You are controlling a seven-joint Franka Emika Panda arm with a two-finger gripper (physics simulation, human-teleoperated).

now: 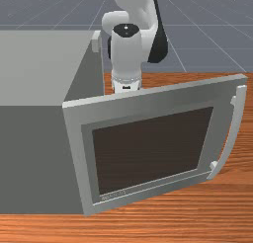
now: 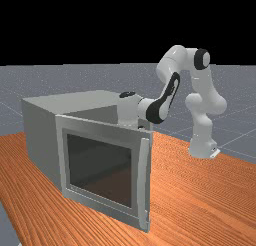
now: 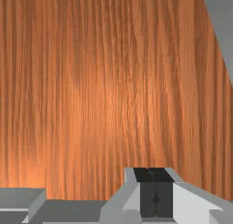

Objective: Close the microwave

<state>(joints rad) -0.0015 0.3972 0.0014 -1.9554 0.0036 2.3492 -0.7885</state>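
In the front view my gripper [image 1: 126, 88] is behind the top edge of the open microwave door [image 1: 153, 92], its fingertips hidden by the door. The door stands swung out from the grey microwave body [image 1: 32, 153], its curved handle [image 1: 237, 123] at the front view's right. From the far view, the hand [image 2: 128, 112] is between the microwave body [image 2: 42, 140] and the door [image 2: 102, 207], low behind the door's top edge. The wrist view has the gripper [image 3: 156, 191] with its two fingers together and nothing between them; grey microwave parts [image 3: 22, 198] lie beside them.
The wooden table [image 1: 197, 207] extends in front of the door and beyond its handle side. In the far view, the arm's base [image 2: 202, 147] stands at the right, and the forearm [image 2: 170, 97] reaches over toward the door. Wood grain [image 3: 100, 91] lies below the hand.
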